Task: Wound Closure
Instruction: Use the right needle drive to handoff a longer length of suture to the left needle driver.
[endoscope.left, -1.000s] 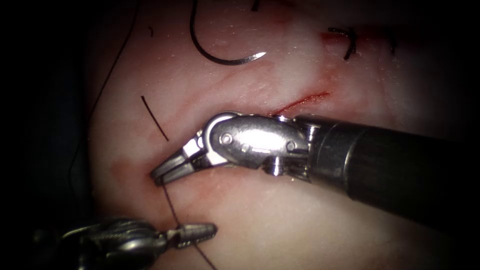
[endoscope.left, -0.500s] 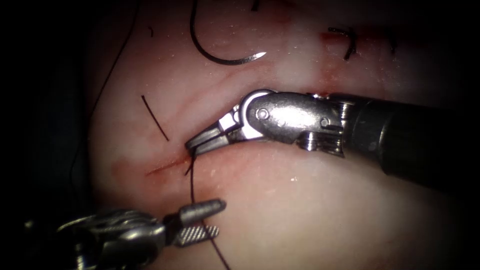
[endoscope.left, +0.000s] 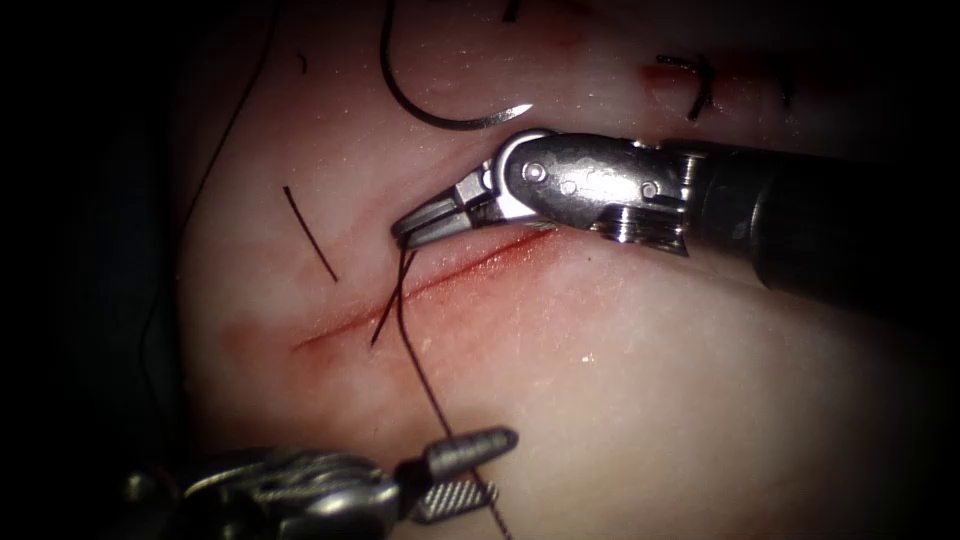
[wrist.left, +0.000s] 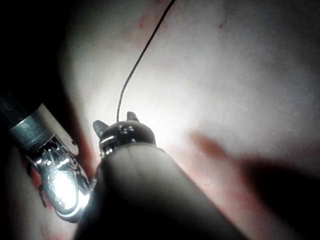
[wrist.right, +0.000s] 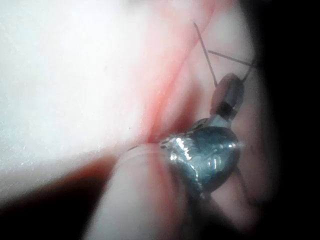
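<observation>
The tissue (endoscope.left: 620, 380) has a red cut (endoscope.left: 450, 275) slanting up to the right. The curved needle (endoscope.left: 440, 118) lies free on the surface above and left of the cut, held by neither tool. My right tool (endoscope.left: 404, 231) sits just above the cut, jaws shut on the dark thread (endoscope.left: 415, 355). From there the thread drops across the cut, and a short tail (endoscope.left: 383, 325) hangs beside it. Lower down the thread passes the open jaws of my left tool (endoscope.left: 503, 462). In the left wrist view the left tool (wrist.left: 116, 121) stands open with the thread (wrist.left: 135, 65) rising from it. The right wrist view shows the right tool (wrist.right: 227, 95).
A short loose piece of thread (endoscope.left: 308, 235) lies left of the cut. A finished stitch (endoscope.left: 700, 85) sits at the upper right, with red fluid around it. A long strand (endoscope.left: 225, 130) runs along the tissue's left edge. The right tool's body (wrist.left: 55, 175) appears in the left wrist view.
The right tool rose up and to the right from the cut's left end, drawing the thread with it. The left tool's jaws opened and shifted right.
</observation>
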